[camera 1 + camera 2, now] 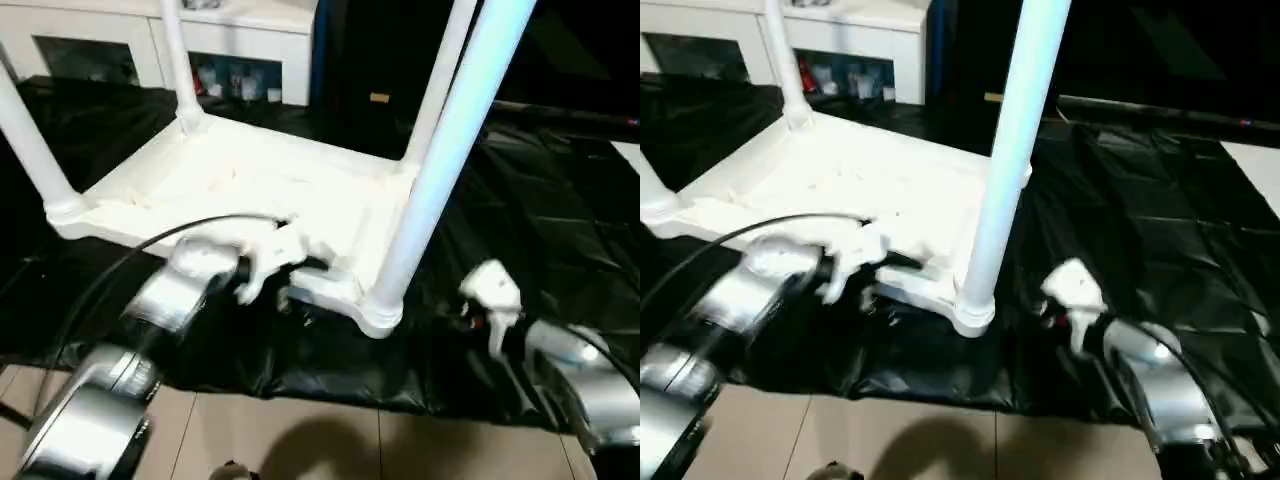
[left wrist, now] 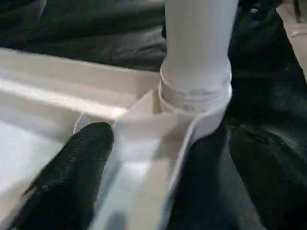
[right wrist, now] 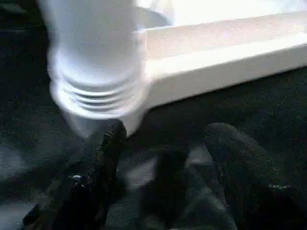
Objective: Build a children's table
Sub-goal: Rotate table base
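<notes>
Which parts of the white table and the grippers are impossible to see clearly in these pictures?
- Upper ends of the table legs: cut off by the top edge in both eye views.
- Tabletop upper face: it lies face down on the black cover.
- Left gripper: motion blur in the eye views.
- Right gripper: its fingertips are blurred.

Black-covered work table [image 1: 560, 200] on a beige tiled floor [image 1: 300, 440] — white shelf unit [image 1: 250, 40] behind
</notes>
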Controlling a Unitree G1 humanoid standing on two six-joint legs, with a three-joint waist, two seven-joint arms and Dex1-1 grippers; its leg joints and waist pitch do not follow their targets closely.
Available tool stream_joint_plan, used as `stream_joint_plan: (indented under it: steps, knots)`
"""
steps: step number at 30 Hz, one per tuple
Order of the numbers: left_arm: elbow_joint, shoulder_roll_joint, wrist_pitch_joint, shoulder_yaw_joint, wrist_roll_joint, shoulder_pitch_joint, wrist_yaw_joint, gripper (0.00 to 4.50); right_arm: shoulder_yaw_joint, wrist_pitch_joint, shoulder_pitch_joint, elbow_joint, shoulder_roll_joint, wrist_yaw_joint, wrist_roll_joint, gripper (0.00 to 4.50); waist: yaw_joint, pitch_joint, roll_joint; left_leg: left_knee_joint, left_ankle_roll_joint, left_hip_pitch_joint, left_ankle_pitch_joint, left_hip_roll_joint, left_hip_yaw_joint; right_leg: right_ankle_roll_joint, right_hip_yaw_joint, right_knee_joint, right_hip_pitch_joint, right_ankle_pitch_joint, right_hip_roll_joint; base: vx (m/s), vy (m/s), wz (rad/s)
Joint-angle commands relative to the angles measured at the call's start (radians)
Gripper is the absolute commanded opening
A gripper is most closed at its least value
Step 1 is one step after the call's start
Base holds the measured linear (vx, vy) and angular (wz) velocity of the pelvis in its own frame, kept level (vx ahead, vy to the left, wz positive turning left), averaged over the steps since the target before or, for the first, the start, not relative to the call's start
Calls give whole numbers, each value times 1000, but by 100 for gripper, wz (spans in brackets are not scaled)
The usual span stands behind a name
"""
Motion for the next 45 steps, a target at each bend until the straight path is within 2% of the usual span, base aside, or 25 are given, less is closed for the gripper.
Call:
stream_joint_plan:
  steps: [1,2,4,5,8,9,12,13,14,15,16,17,18,24,27,29,31,32,34,35,37,38,42,44,45]
  knots:
    - [71,-21,-33,-19,29,-38,4,410,12,0,6,-14,-25,25,-4,311,6,-66,7,-76,-4,15,-310,21,-10,-178,40,-82,46,-293,-54,0,0,0]
    - [87,-26,-42,-20,34,-45,9,410,13,0,8,-16,-27,27,-4,311,5,-66,4,-76,-2,12,-306,21,-10,-182,39,-83,48,-287,-54,0,0,0]
    - [146,-41,-66,-21,51,-71,7,374,12,2,13,-27,-34,33,-1,311,4,-69,10,-74,6,12,-289,20,-9,-195,39,-81,48,-249,-51,0,0,0]
    - [155,-43,-71,-21,53,-74,6,371,12,2,14,-28,-35,33,0,311,5,-70,7,-72,9,14,-289,19,-8,-195,39,-82,48,-243,-49,0,0,0]
    - [255,-57,-113,-29,78,-112,-14,339,10,10,27,-50,-46,40,-1,311,4,-72,14,-72,13,13,-280,19,-9,-215,38,-77,52,-194,-49,0,0,0]
    - [274,-59,-125,-31,84,-119,-13,329,11,11,30,-54,-48,41,-1,311,6,-72,22,-72,14,13,-283,18,-10,-217,38,-77,51,-193,-48,0,0,0]
    - [333,-63,-144,-39,103,-139,-15,320,12,12,42,-66,-56,48,3,311,6,-72,20,-70,22,14,-285,19,-9,-236,38,-75,55,-167,-49,0,0,0]
    - [341,-63,-145,-42,107,-141,-17,285,13,12,45,-68,-58,49,3,311,6,-72,19,-70,23,13,-286,20,-9,-238,38,-75,56,-169,-50,0,0,0]
    - [350,-64,-148,-40,110,-144,-13,285,14,10,47,-70,-59,51,2,311,7,-72,28,-71,22,15,-288,21,-10,-243,38,-75,54,-177,-52,0,0,0]
    - [377,-70,-160,-31,116,-154,-7,283,18,9,51,-72,-62,52,1,311,5,-71,23,-70,24,15,-294,20,-8,-244,38,-78,54,-185,-50,0,0,0]
    - [382,-71,-162,-28,117,-156,-6,279,18,8,52,-73,-63,52,0,311,7,-71,29,-70,22,16,-296,20,-9,-245,38,-77,55,-188,-51,0,0,0]
    - [396,-75,-166,-24,120,-160,-2,279,20,8,55,-75,-65,51,-1,311,6,-70,27,-70,23,16,-302,20,-9,-245,38,-80,54,-196,-51,0,0,0]
    - [409,-77,-172,-22,124,-164,0,249,20,9,57,-78,-66,50,-1,311,6,-69,27,-70,25,15,-304,19,-9,-241,37,-81,55,-210,-50,0,0,0]
    - [468,-88,-193,-18,143,-188,7,204,19,18,66,-92,-72,54,-3,311,6,-69,32,-70,32,13,-291,19,-10,-223,37,-85,55,-249,-51,0,0,0]
    - [482,-91,-198,-14,149,-195,7,196,20,19,68,-92,-74,52,-4,311,6,-70,34,-70,32,14,-298,19,-10,-227,36,-85,54,-251,-51,0,0,0]
    - [493,-90,-200,-17,161,-199,11,158,23,19,67,-91,-73,50,-6,311,6,-70,33,-71,33,14,-300,20,-10,-234,37,-84,53,-236,-50,0,0,0]
    - [504,-91,-202,-14,168,-203,13,155,27,19,65,-91,-73,49,-6,311,6,-70,33,-70,34,14,-298,20,-10,-236,37,-84,54,-227,-51,0,0,0]
    - [508,-94,-199,-3,161,-203,5,156,29,20,63,-90,-72,50,-5,311,6,-70,29,-71,36,13,-296,20,-10,-236,36,-83,54,-229,-51,0,0,0]
    - [511,-98,-191,10,149,-204,-5,124,31,21,61,-89,-72,50,-4,311,7,-69,30,-70,39,13,-292,19,-9,-238,36,-85,53,-235,-52,0,0,0]
    - [512,-101,-168,16,143,-203,-18,111,34,21,56,-85,-72,52,-5,311,6,-69,22,-70,41,13,-292,20,-8,-236,36,-85,54,-240,-53,0,0,0]
    - [514,-99,-130,8,154,-195,-34,106,41,17,42,-72,-70,57,-8,311,10,-68,23,-70,42,13,-287,20,-9,-230,36,-85,52,-267,-55,0,0,0]
    - [514,-99,-130,8,154,-195,-34,81,41,17,42,-72,-70,57,-8,311,9,-68,22,-71,43,12,-284,21,-9,-228,36,-85,53,-269,-55,0,0,0]
    - [516,-92,-92,-10,189,-187,-13,67,47,14,26,-57,-68,64,-7,311,6,-66,16,-71,50,10,-273,21,-9,-224,36,-85,52,-278,-56,0,0,0]
    - [513,-84,-51,-15,207,-178,2,55,50,15,13,-45,-65,71,-3,311,4,-66,8,-71,53,9,-271,20,-9,-216,36,-85,52,-295,-57,0,0,0]
    - [513,-84,-51,-15,207,-178,2,51,50,15,13,-45,-65,71,-3,311,5,-65,11,-71,53,9,-270,21,-9,-214,36,-86,51,-304,-58,0,0,0]
